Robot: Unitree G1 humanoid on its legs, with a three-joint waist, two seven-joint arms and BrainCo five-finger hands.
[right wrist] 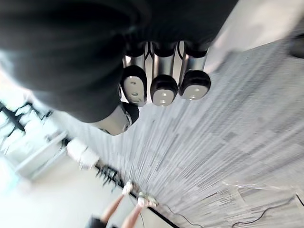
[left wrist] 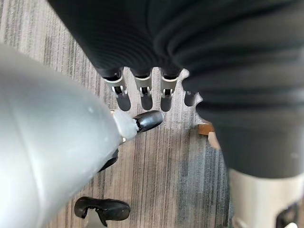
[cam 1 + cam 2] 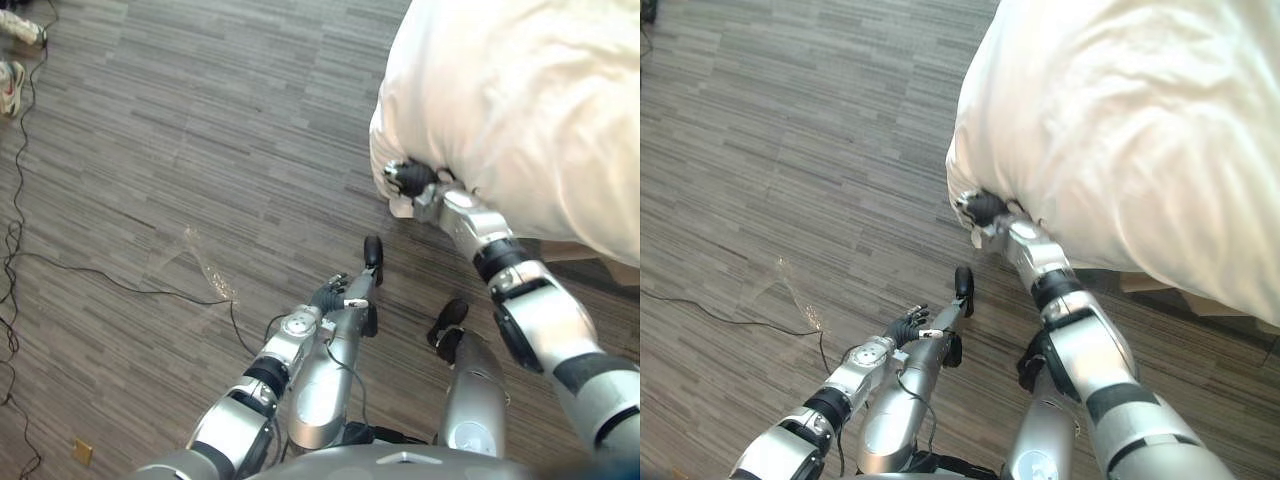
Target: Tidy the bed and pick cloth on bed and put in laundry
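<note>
A big white duvet (image 3: 520,110) bulges over the bed's corner at the upper right and hangs toward the grey wood floor (image 3: 200,150). My right hand (image 3: 408,178) is up against the duvet's lower edge. In the right wrist view its fingers (image 1: 164,88) are curled with nothing between them and the thumb; a strip of white cloth (image 1: 266,23) lies past them. My left hand (image 3: 335,293) hangs low over the floor, apart from the bed, its fingers (image 2: 146,95) relaxed and holding nothing.
A crumpled clear plastic wrapper (image 3: 205,262) lies on the floor left of my left hand. Shoes (image 3: 10,85) sit at the far upper left. A person's legs (image 1: 130,209) stand far off across the room. A small brass floor plate (image 3: 82,452) is at the lower left.
</note>
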